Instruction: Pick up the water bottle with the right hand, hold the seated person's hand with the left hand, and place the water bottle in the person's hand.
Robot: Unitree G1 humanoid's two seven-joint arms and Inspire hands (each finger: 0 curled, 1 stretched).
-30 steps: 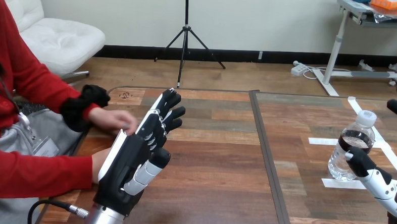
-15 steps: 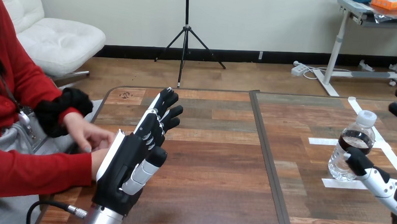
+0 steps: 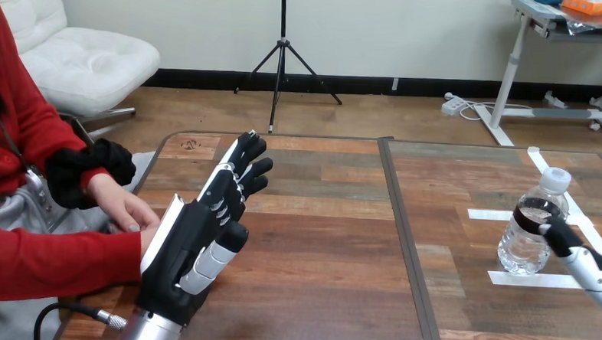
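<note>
The clear water bottle [image 3: 530, 234] with a white cap and a dark label band stands upright on the right part of the table. My right hand [image 3: 579, 257] comes in at the right edge, open, its thumb stretched out against the bottle's near right side; most of its fingers are cut off by the edge. My left hand [image 3: 195, 238] stands edge-up at the table's left, open with straight fingers pointing away. The person's hand [image 3: 125, 206] rests just left of it, at the table's edge. Their other hand [image 3: 148, 240] lies behind my left palm, mostly hidden.
White tape strips [image 3: 517, 278] mark the table around the bottle. A dark seam [image 3: 404, 236] runs down the wooden table [image 3: 325, 255] between its two halves. The person's red sleeve [image 3: 48, 262] lies along the left edge.
The person's upper hand has drawn back leftward from over the table to its edge. My right hand has slid right, partly past the view's edge. My left hand has shifted slightly left.
</note>
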